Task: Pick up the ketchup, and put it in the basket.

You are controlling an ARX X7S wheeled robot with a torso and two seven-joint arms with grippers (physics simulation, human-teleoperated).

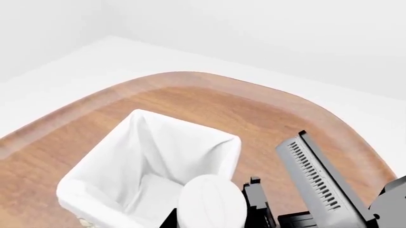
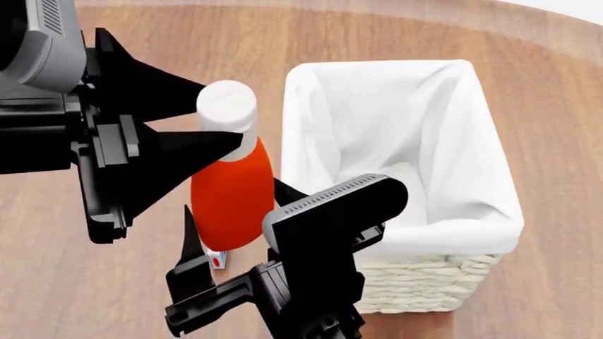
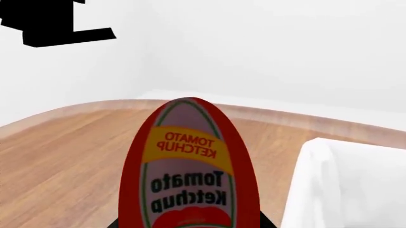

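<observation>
Gripping the ketchup (image 2: 231, 191) low on its body, my right gripper (image 2: 231, 240) keeps it upright beside the basket (image 2: 490, 233), not yet over the rim. Beyond, my left gripper (image 2: 203, 120) is spread wide around the cap, grasping nothing.

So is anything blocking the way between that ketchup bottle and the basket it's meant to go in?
Nothing visible does. The ketchup stands upright just beside the basket, at the right gripper, with no object between them. Only the basket's near wall and cloth-lined rim must be cleared. The basket's inside looks empty.
</observation>
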